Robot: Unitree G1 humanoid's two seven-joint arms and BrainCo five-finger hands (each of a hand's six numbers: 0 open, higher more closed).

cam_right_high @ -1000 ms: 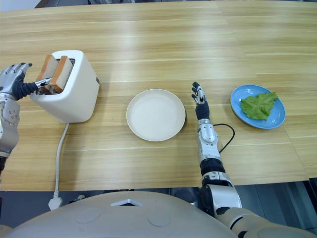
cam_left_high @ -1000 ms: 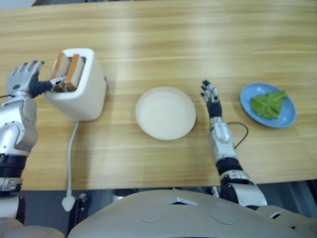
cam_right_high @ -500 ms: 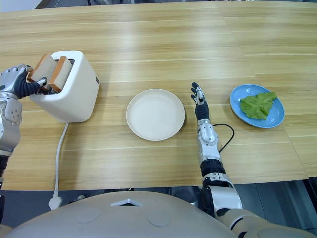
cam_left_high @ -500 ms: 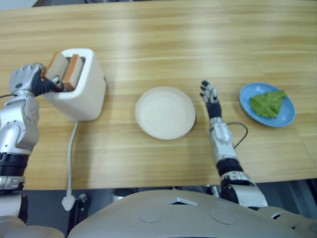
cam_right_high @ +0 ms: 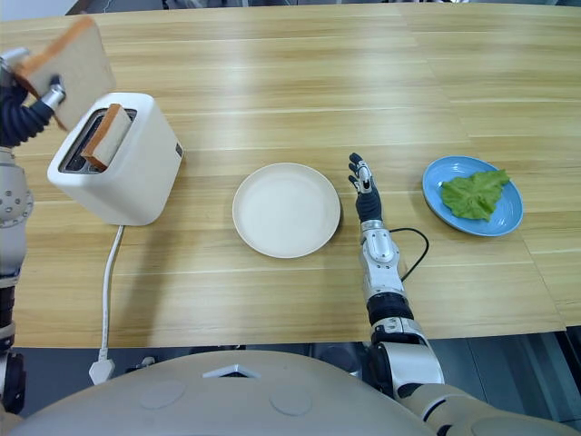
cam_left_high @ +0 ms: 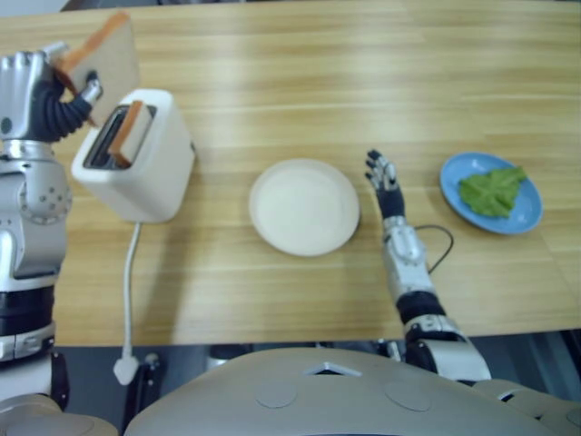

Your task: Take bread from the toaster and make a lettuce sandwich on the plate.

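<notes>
My left hand [cam_left_high: 41, 91] is raised above the white toaster [cam_right_high: 123, 173] at the left, shut on a slice of bread [cam_right_high: 73, 68] that hangs clear of the slots. A second slice [cam_right_high: 104, 134] still stands in the toaster. The cream plate [cam_right_high: 286, 210] sits bare in the middle of the table. My right hand [cam_right_high: 365, 189] hovers over the wood just right of that plate, fingers straight and holding nothing. A lettuce leaf [cam_right_high: 472, 193] lies on a small blue plate [cam_right_high: 504, 218] at the right.
The toaster's white cord [cam_right_high: 109, 291] runs down over the table's front edge to a plug [cam_right_high: 101, 371]. A thin black cable [cam_right_high: 413, 250] loops beside my right forearm. Bare wooden tabletop [cam_right_high: 300, 82] stretches behind the plates.
My left hand closed on the outer slice and lifted it up out of the toaster. The right hand and both plates stayed put.
</notes>
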